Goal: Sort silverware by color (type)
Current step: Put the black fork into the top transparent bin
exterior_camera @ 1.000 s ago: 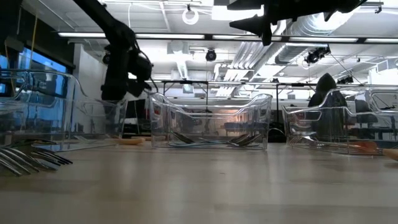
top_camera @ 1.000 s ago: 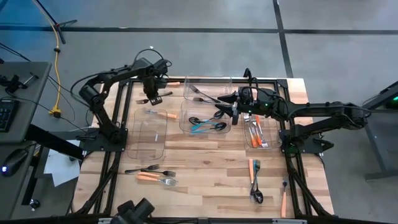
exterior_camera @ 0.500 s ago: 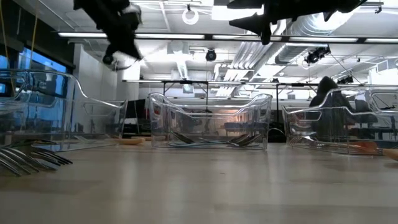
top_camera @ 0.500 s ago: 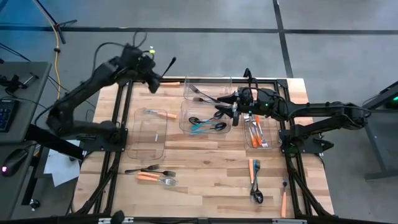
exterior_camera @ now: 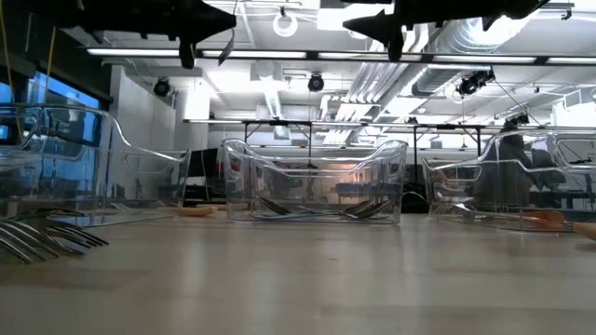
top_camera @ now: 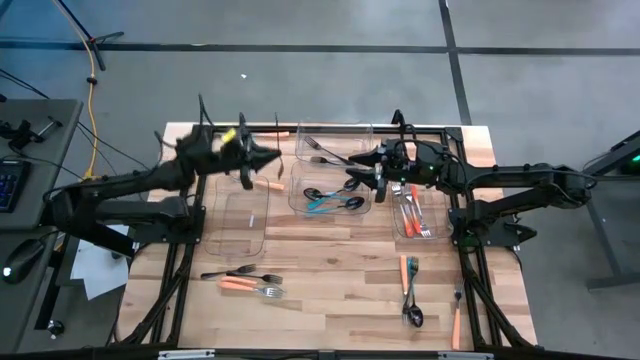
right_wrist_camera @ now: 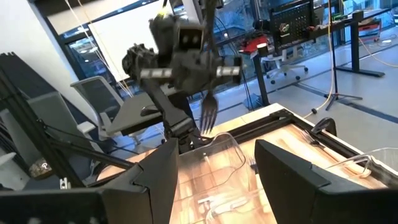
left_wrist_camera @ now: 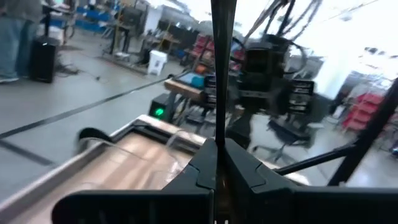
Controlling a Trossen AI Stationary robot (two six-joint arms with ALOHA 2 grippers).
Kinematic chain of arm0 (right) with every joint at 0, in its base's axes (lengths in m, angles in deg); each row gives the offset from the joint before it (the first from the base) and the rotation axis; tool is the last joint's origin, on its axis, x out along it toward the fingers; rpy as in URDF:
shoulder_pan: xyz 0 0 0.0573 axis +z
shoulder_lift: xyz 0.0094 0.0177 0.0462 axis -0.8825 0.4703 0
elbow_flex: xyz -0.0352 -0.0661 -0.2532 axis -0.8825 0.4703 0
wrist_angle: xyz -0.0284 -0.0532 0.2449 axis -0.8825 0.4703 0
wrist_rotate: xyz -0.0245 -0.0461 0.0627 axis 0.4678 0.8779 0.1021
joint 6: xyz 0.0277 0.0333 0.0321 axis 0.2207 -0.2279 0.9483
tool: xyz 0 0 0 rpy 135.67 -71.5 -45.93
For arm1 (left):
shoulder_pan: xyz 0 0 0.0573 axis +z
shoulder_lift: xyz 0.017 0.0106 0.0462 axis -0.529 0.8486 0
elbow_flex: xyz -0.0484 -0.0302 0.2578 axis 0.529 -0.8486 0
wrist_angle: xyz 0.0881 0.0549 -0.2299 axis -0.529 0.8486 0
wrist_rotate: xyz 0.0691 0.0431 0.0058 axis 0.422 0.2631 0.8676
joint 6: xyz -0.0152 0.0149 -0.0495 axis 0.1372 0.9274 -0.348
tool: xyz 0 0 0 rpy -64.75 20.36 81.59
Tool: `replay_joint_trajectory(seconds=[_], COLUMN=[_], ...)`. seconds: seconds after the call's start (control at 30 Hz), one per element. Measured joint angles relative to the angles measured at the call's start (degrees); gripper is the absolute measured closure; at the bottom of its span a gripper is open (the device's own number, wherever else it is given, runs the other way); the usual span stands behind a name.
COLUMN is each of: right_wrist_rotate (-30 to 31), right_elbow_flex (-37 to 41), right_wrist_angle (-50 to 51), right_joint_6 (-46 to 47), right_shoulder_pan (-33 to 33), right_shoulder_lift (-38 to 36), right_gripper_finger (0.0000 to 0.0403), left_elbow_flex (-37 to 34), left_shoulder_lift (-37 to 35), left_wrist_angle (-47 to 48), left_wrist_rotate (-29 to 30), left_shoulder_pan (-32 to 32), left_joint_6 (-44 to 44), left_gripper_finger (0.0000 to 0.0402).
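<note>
My left gripper [top_camera: 256,156] hovers above the far end of the left clear bin [top_camera: 240,212], shut on a thin all-black fork [left_wrist_camera: 219,68]. The right wrist view shows that fork's tines [right_wrist_camera: 209,113] pointing down below the left gripper [right_wrist_camera: 186,59]. My right gripper [top_camera: 372,172] waits open, high over the middle bin [top_camera: 330,190], which holds black spoons, some with teal handles. An orange-handled fork [top_camera: 260,184] lies in the left bin. In the low view both grippers stay high, left [exterior_camera: 209,23] and right [exterior_camera: 391,28]. My left gripper pinches the black fork between its two shut fingers on the handle [left_wrist_camera: 219,134], roughly mid-length. The fingers reach level from the table's left and lie across the fork. It is lifted clear and stands about upright, tines [right_wrist_camera: 209,113] down, handle end up.
A far clear bin [top_camera: 335,140] holds a black fork; the right bin [top_camera: 415,212] holds orange-handled pieces. Loose silverware lies near left [top_camera: 245,280] and near right [top_camera: 410,290], [top_camera: 455,318]. An orange piece [top_camera: 281,132] rests at the far edge. Bare wood stretches across the near middle.
My left gripper rose from the table's far left corner with the black fork lifted clear, swung high, then came toward the right and near side. It tipped from pointing down to level. It stayed shut on the fork.
</note>
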Motion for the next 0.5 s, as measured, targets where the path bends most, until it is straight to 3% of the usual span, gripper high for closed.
replay_joint_trajectory(seconds=[0.17, 0.5], right_wrist_rotate=[0.0, 0.0], right_elbow_flex=[0.0, 0.0], right_wrist_angle=[-0.7, -0.9], right_joint_6=[0.0, 0.4], right_shoulder_pan=[0.0, 0.0], right_shoulder_lift=[0.0, 0.0], right_gripper_finger=[0.0206, 0.0206], left_elbow_flex=[-4.4, -4.4], left_shoulder_lift=[1.0, 1.0], left_wrist_angle=[-7.6, -8.6], left_wrist_rotate=[5.6, 5.8], left_shoulder_pan=[-5.3, -6.5], left_joint_6=[-0.2, 0.3], left_gripper_finger=[0.0401, 0.0401])
